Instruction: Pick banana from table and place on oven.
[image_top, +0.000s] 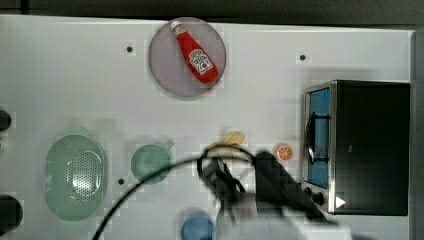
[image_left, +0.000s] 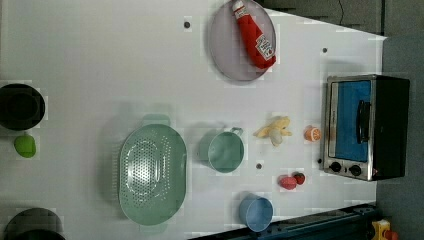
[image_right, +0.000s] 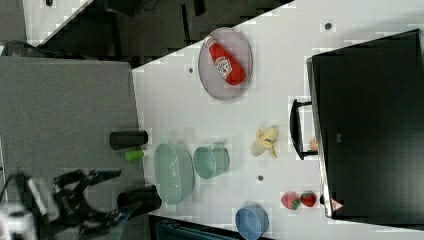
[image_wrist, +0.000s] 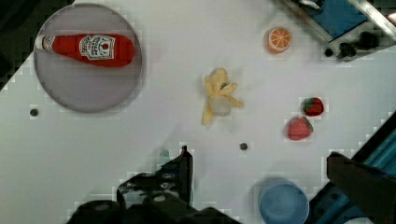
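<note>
The pale yellow banana (image_wrist: 218, 95) lies on the white table (image_wrist: 140, 135) with its peel flaps splayed, apart from everything else. It also shows as the banana (image_left: 274, 131) left of the oven (image_left: 367, 125) in the left view, and as the banana (image_right: 265, 141) in front of the oven's (image_right: 370, 125) door handle in the right view. In the top view the arm and its cable partly cover the banana (image_top: 229, 141). My gripper (image_wrist: 259, 156) hangs above the table short of the banana, open, with nothing between its fingers. The oven's black top is bare.
An orange slice (image_wrist: 279, 39) lies between banana and oven. Two red strawberries (image_wrist: 306, 119) and a blue cup (image_wrist: 283, 204) sit near the gripper. A teal mug (image_left: 225, 150), a green colander (image_left: 152, 172) and a ketchup bottle on a grey plate (image_left: 242, 42) stand further off.
</note>
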